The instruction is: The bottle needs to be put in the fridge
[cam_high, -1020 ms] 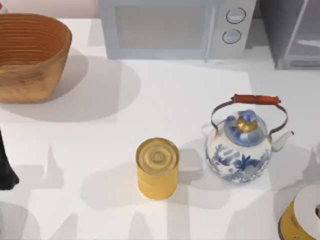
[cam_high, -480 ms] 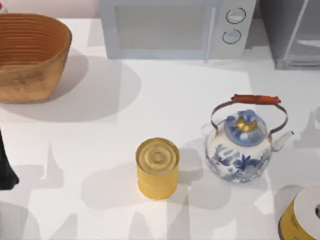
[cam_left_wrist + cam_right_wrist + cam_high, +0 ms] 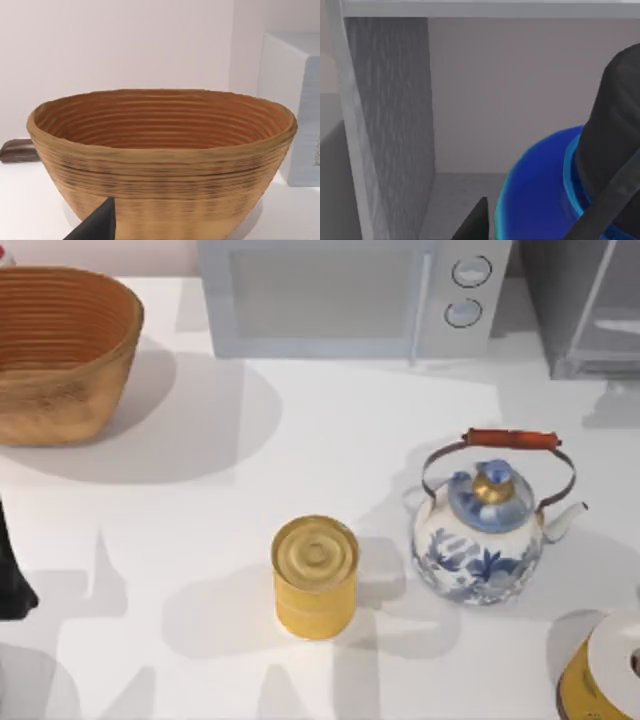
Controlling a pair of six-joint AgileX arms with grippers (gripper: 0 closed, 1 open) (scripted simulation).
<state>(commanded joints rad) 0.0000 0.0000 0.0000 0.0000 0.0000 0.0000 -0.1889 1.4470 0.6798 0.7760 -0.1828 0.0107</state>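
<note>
In the right wrist view the blue bottle (image 3: 540, 195) sits right against the right gripper (image 3: 545, 220), 1 dark finger (image 3: 612, 150) lying across its side and a second dark tip (image 3: 475, 222) showing just beside it, so the gripper looks clamped on the bottle, with the grey inner wall of the open fridge (image 3: 390, 125) close ahead and the bottle at its mouth above the fridge floor. The left arm (image 3: 12, 575) is parked at the table's left edge, its gripper facing the woven basket (image 3: 160, 160), and I cannot tell whether its fingers are apart or together. The basket's ribbed inside shows nothing in it, and on the white table (image 3: 330, 440) stand a yellow can (image 3: 315, 577), a blue-and-white kettle (image 3: 485, 540) and a microwave (image 3: 350, 295) with 2 dials.
</note>
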